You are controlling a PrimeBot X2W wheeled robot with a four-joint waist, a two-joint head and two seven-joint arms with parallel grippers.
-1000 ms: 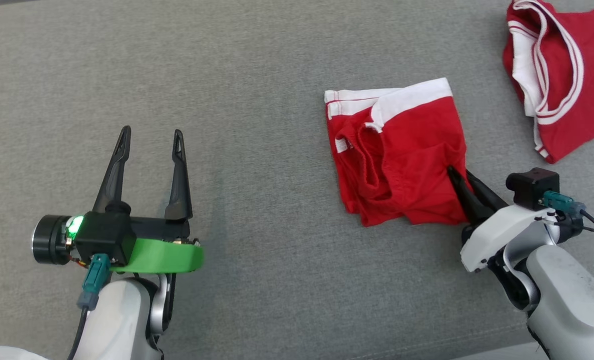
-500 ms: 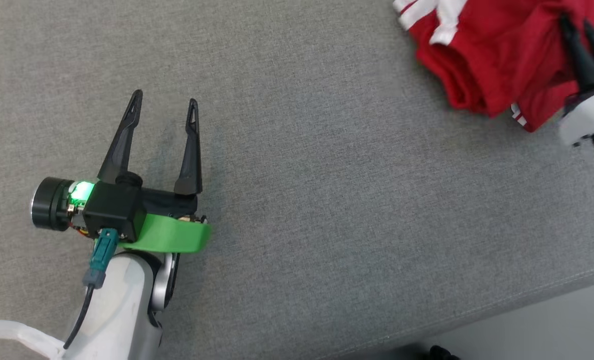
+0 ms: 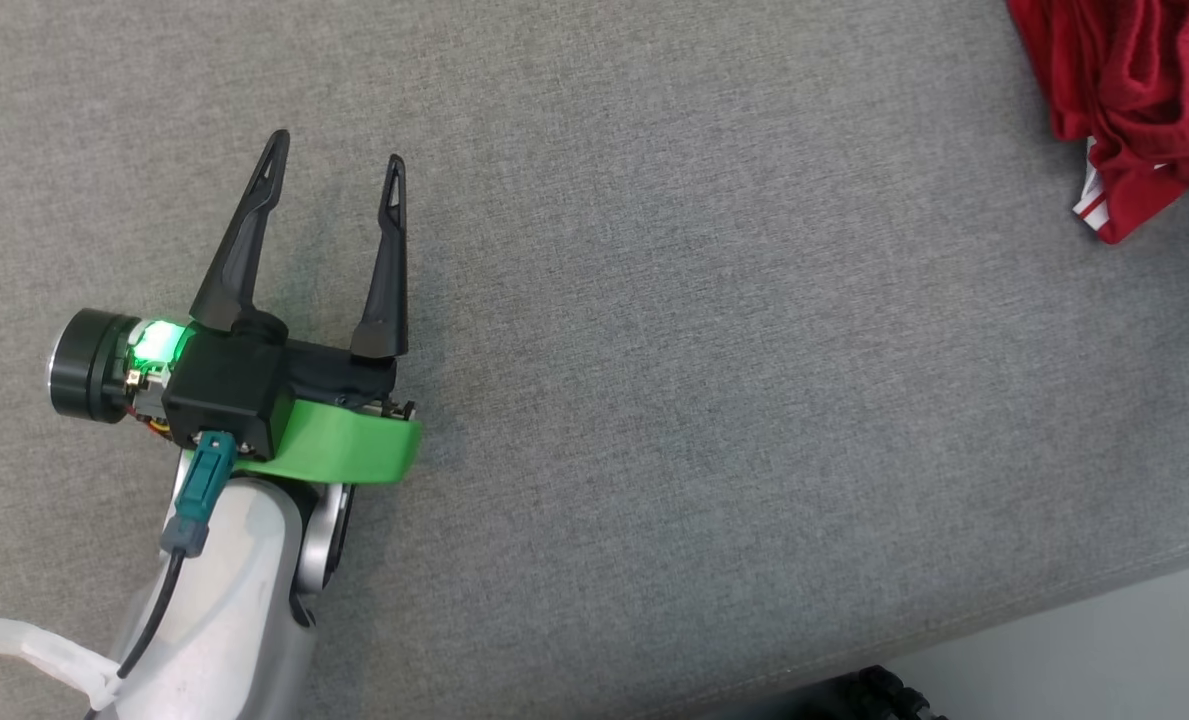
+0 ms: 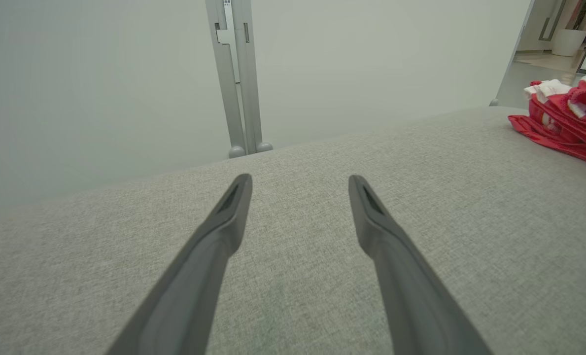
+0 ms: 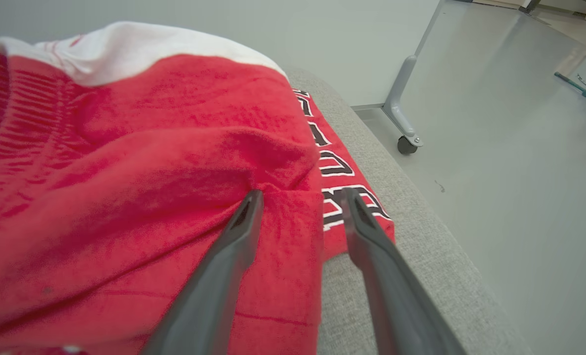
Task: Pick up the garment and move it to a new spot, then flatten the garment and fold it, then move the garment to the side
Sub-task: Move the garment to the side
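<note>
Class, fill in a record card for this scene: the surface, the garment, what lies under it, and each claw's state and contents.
Surface: grey fabric pad
Garment: red garment with a white band, bunched, at the far right of the head view
Underneath: red lettered jersey, partly covered by the garment
Left claw: open, empty, over bare pad
Right claw: fingers apart over the garment's edge, nothing clamped
</note>
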